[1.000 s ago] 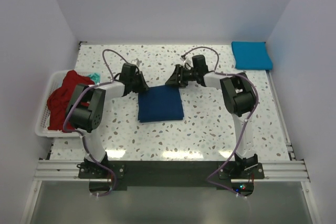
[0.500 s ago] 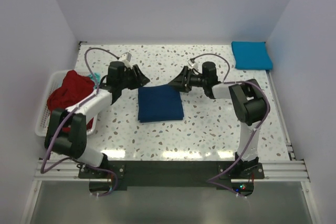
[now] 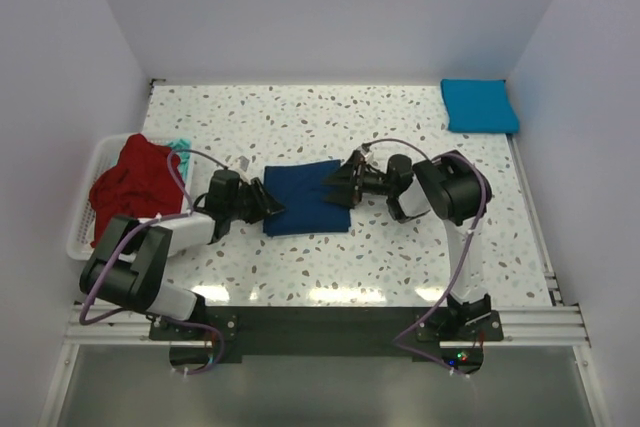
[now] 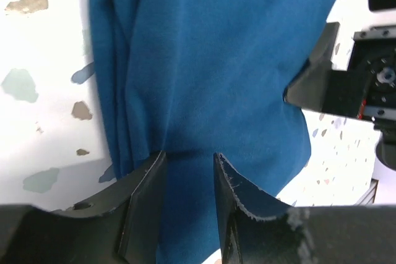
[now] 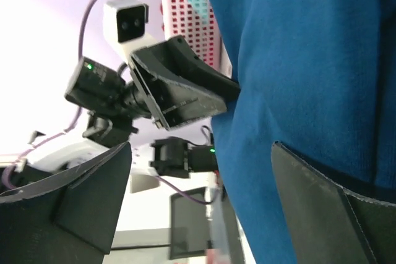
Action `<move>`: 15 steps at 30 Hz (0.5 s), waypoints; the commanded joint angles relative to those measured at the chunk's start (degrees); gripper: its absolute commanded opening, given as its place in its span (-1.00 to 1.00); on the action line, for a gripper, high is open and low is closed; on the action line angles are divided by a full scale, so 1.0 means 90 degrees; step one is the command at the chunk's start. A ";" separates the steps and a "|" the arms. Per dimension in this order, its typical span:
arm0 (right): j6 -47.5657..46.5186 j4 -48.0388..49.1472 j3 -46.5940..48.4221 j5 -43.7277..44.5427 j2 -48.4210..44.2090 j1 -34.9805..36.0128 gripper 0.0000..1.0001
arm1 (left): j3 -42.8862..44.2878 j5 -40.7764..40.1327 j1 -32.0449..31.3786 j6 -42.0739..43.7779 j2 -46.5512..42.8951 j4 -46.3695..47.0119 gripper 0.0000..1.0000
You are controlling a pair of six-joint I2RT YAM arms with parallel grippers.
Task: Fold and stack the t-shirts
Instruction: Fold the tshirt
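A speckled terrazzo worktop (image 3: 300,117), white with grey and brown flecks, fills the cell between plain pale walls. At its left edge sits a white slatted plastic basket (image 3: 88,235). An aluminium rail (image 3: 320,325) runs along the near edge.

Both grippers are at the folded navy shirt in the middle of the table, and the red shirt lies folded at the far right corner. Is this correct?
Not entirely. The shirt folded at the far right corner is the turquoise shirt; the red shirt lies crumpled in the white basket at left, as the top external view shows.

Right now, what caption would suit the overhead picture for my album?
Two pincers, left pincer and right pincer, flank a folded navy t-shirt, red t-shirt waiting in basket.
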 commanded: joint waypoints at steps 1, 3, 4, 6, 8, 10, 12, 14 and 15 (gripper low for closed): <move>-0.1276 -0.0406 -0.0423 0.0039 -0.0535 -0.0020 0.97 | -0.0288 -0.0439 0.0059 -0.0235 -0.0171 0.0209 -0.17; -0.2366 -0.1944 -0.0473 0.0263 -0.0898 -0.0011 0.97 | -0.0395 -0.0634 0.0079 -0.0235 -0.0278 0.0053 -0.17; -0.2731 -0.2515 -0.0454 0.0361 -0.1267 -0.0011 0.97 | -0.0415 -0.0693 0.0089 -0.0245 -0.0395 -0.0015 -0.17; -0.3870 -0.4296 -0.0347 0.0731 -0.1718 -0.0011 0.97 | -0.0396 -0.0869 0.0089 -0.0197 -0.0590 -0.0259 -0.16; -0.4461 -0.5231 -0.0122 0.0956 -0.2372 0.0009 0.97 | -0.0357 -0.0986 0.0098 -0.0128 -0.0990 -0.0435 -0.11; -0.4950 -0.6141 0.0063 0.1006 -0.2724 0.0048 0.97 | -0.0240 -0.0997 0.0079 0.0018 -0.1399 -0.0767 -0.05; -0.5020 -0.6532 0.0161 0.0919 -0.3096 0.0164 0.97 | -0.0113 -0.0996 0.0040 0.0164 -0.1674 -0.1137 -0.04; -0.4884 -0.6534 0.0201 0.0908 -0.3282 0.0330 0.97 | -0.0073 -0.0977 -0.0125 0.0204 -0.2084 -0.1314 -0.03; -0.4748 -0.6486 0.0239 0.0976 -0.3447 0.0592 0.97 | -0.0102 -0.0987 -0.0203 0.0195 -0.2202 -0.1373 -0.04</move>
